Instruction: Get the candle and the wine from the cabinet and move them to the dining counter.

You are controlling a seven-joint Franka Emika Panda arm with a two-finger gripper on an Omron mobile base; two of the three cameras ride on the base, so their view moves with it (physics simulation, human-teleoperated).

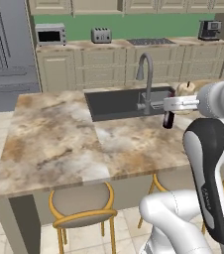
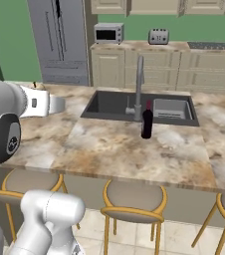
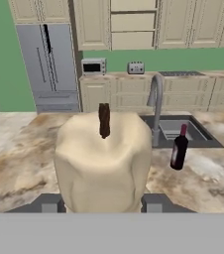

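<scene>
Hand view: cream candle (image 3: 103,163) gripped in the hand (image 3: 102,203) above the island tabletop (image 3: 15,163).
The candle, with its dark wick upright, sits between the two dark fingertips (image 3: 48,204), which press its sides, so the hand is closed on it at a middling width. Past it, the wine (image 3: 179,147) stands upright on the tabletop just in front of the dark sink (image 3: 193,130), to the right of the curved steel tap (image 3: 156,106). In the right base view the same bottle (image 2: 147,119) stands at the sink's near rim, just beside the tap base. In the left base view the hand (image 1: 179,103) reaches out level over the sink's right end, the wine (image 1: 168,119) showing just below it. Gold-framed stools (image 1: 82,206) stand under the island's near edge.
</scene>
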